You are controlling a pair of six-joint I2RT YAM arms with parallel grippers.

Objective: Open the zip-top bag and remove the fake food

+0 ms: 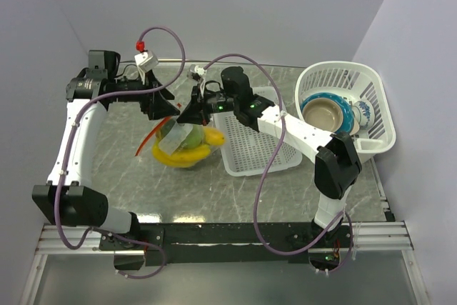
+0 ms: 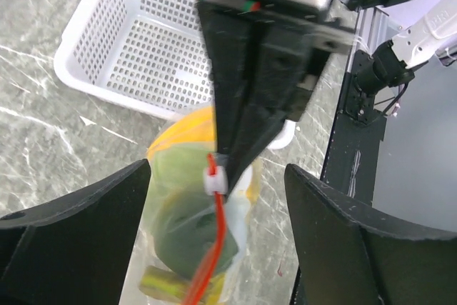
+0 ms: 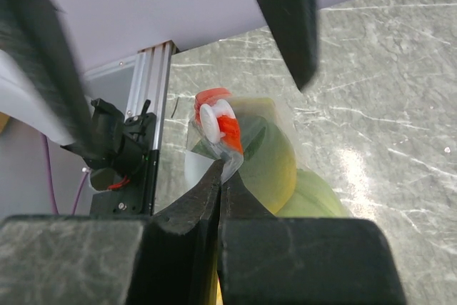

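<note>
Two-finger right end effector point(image 3: 223, 168) clamps zip-top bag point(image 2: 178, 208); left point(image 2: 218, 169) agape.

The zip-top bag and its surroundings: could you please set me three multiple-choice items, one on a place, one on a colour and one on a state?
1. Where is the zip-top bag?
A. On the table, left of the flat white basket
B. Inside that basket
C. Hanging off the table's near edge

2. What colour is the bag's zip strip?
A. Blue
B. Orange-red
C. Black

3. How is the right gripper?
A. Open, high above the bag
B. Out of every view
C. Shut on the bag beside the white slider

Answers:
1 A: the top view shows it on the marble beside the basket.
2 B: the left wrist view shows the strip as orange-red.
3 C: the right wrist view shows its fingers pinched together on the plastic.
</note>
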